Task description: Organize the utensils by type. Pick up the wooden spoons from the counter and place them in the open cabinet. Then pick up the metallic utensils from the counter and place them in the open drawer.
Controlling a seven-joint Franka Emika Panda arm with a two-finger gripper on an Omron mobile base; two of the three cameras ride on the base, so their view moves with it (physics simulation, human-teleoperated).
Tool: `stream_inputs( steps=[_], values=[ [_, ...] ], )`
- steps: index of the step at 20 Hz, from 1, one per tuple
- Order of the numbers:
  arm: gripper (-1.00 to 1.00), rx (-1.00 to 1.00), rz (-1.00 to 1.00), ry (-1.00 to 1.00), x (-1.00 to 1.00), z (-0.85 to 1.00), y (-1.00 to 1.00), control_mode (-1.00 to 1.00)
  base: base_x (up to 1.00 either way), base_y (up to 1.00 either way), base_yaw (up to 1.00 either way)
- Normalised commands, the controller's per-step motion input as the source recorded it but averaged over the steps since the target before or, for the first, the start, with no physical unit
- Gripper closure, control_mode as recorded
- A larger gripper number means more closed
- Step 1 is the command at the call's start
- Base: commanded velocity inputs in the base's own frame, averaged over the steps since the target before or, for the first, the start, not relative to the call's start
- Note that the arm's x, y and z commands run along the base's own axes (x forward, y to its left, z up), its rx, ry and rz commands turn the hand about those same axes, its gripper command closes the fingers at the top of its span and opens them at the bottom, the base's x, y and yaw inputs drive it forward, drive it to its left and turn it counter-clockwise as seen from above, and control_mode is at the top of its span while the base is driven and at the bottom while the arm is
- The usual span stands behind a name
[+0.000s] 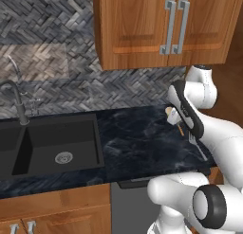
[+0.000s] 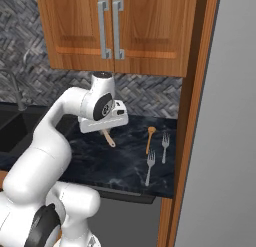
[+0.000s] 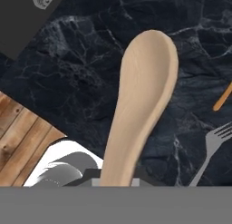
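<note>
One pale wooden spoon [image 3: 145, 105] is clamped in our gripper [image 2: 105, 132], whose jaws are nearly together on the handle; the bowl points away from the hand and hangs above the counter [image 2: 122, 161], apart from it.

Risks, as we judge them: the grip sits partway along a smooth, tapering handle, so a quick swing toward the cabinet [image 2: 120, 31] could let the spoon pivot or slip out between the fingers. The cabinet doors directly above the arm appear closed in both base views, and we cannot tell from here where the open one lies; lifting straight up could knock the spoon's bowl against the cabinet's underside. A drop would land the spoon on bare counter, left of the remaining pieces.

Appearance of the held spoon: light tan, faint lengthwise grain, a broad rounded bowl narrowing smoothly into a slim handle.

Remaining items: the darker orange-brown spoon [image 2: 150, 138] lies on the counter near the right wall, with two grey forks [image 2: 150, 166] just beside it, one [image 2: 164, 146] closer to the wall. The black sink [image 1: 52, 148] is well apart to the left.
</note>
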Motion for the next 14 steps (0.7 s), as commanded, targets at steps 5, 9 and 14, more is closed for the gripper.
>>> stream_inputs(
  steps=[5,9,14],
  values=[
    [1.0,0.0,0.0,0.0,-0.07,0.03,0.0,-1.0,0.0,0.0,0.0],
    [1.0,0.0,0.0,0.0,0.0,0.0,0.0,-1.0,0.0,0.0,0.0],
    [1.0,0.0,0.0,-0.02,-0.12,0.0,0.0,1.0,-0.43,0.0,0.0]
  ],
)
